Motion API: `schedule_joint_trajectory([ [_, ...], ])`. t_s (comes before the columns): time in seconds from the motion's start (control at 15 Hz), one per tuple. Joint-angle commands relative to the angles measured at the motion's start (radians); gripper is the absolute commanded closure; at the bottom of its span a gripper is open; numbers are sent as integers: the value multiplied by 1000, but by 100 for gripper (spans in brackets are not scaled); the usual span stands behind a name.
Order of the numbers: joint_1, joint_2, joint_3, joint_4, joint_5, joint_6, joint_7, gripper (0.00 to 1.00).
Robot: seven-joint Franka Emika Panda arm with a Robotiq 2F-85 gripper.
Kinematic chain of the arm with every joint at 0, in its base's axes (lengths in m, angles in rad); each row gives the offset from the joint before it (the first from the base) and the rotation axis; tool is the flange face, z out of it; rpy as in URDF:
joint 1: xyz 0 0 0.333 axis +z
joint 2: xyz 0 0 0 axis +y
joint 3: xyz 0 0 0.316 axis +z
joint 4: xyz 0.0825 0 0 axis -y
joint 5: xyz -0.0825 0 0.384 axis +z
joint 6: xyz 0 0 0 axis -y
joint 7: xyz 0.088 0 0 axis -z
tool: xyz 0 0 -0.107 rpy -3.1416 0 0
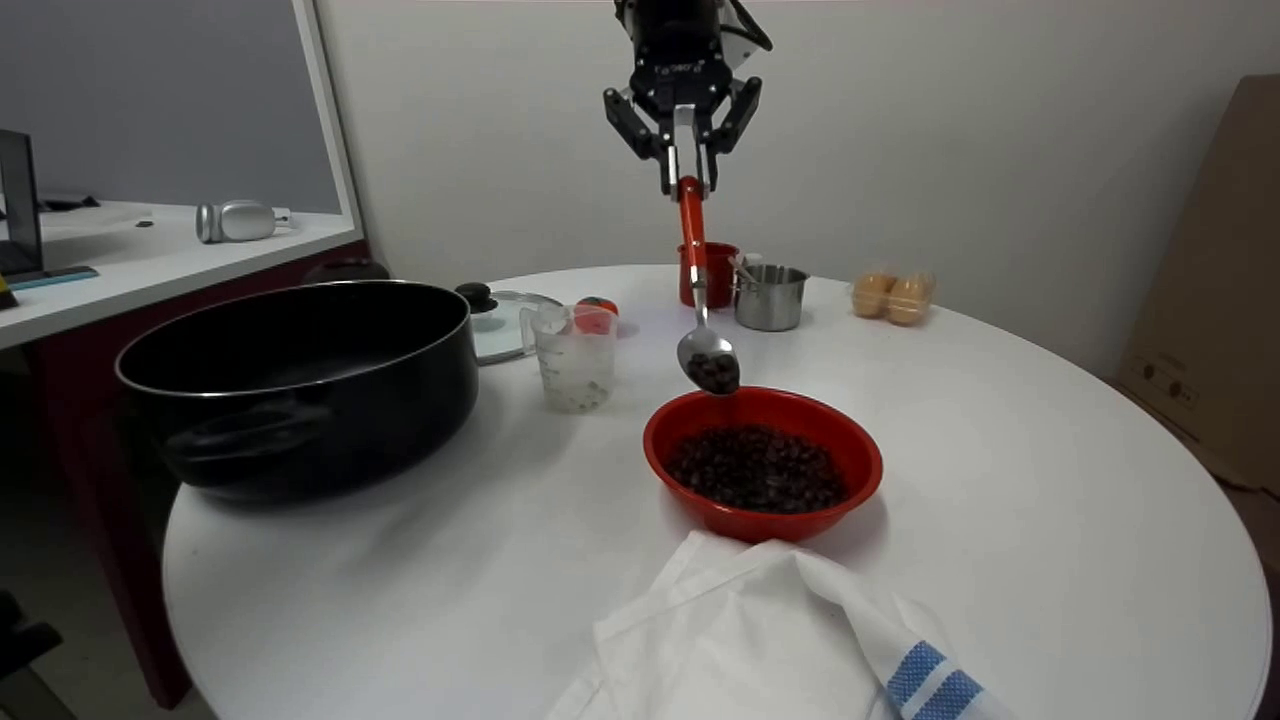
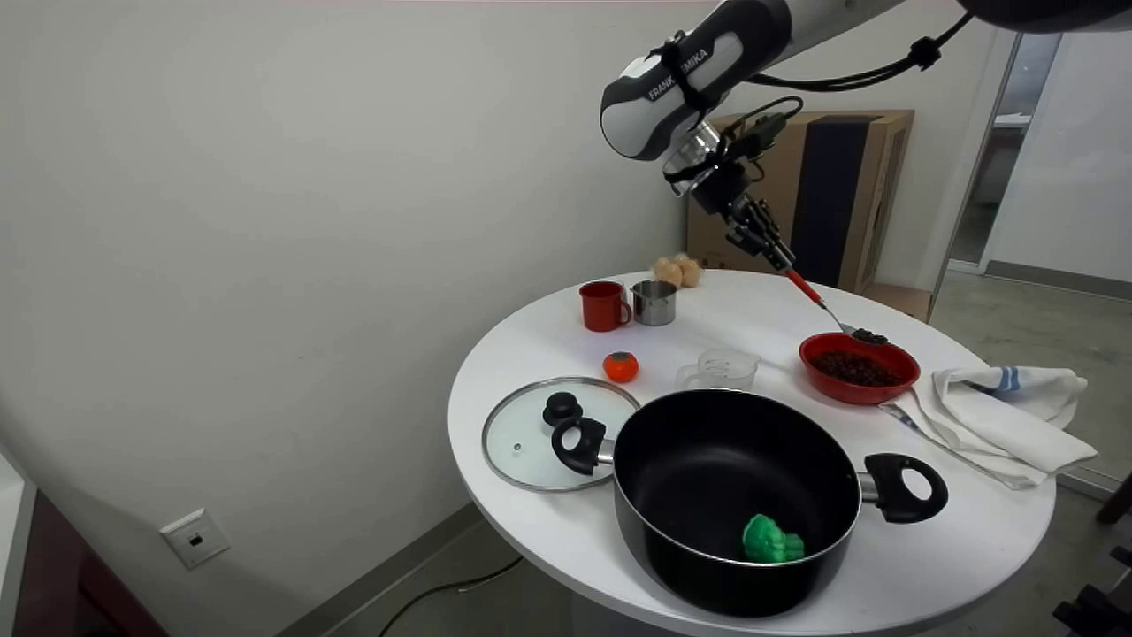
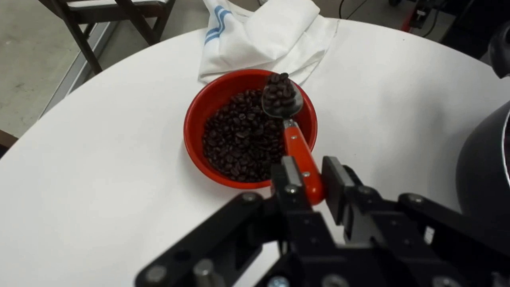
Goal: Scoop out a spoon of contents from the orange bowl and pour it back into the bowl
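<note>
In the wrist view the slim, red-handled spoon [image 3: 296, 141] slants, handle toward five o'clock, its silver scoop above the round red-orange bowl [image 3: 193, 129] between one and two o'clock. Dark, bean-like contents [image 3: 243, 137] lie in both scoop and bowl.

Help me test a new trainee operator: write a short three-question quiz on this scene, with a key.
1. Multiple choice: What does the black two-fingered gripper hold?
A. the clear plastic measuring cup
B. the silver metal spoon with a red handle
C. the white cloth towel with blue stripes
2. True or false: Small dark brown beans lie both on the spoon and in the shallow round red bowl.
3. Short answer: What colour is the small knobbly object lying inside the large round black pot with a silver rim?

Key: 1 B; 2 true; 3 green.
</note>
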Motion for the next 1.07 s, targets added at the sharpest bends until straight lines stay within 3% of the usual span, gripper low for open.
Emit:
schedule_joint_trajectory([
  [0.0, -26, 33, 6, 79, 51, 12, -6, 95],
  [0.6, -118, 38, 24, 159, 198, 92, 17, 95],
  [1.0, -135, 24, 19, 146, 196, 216, 27, 95],
])
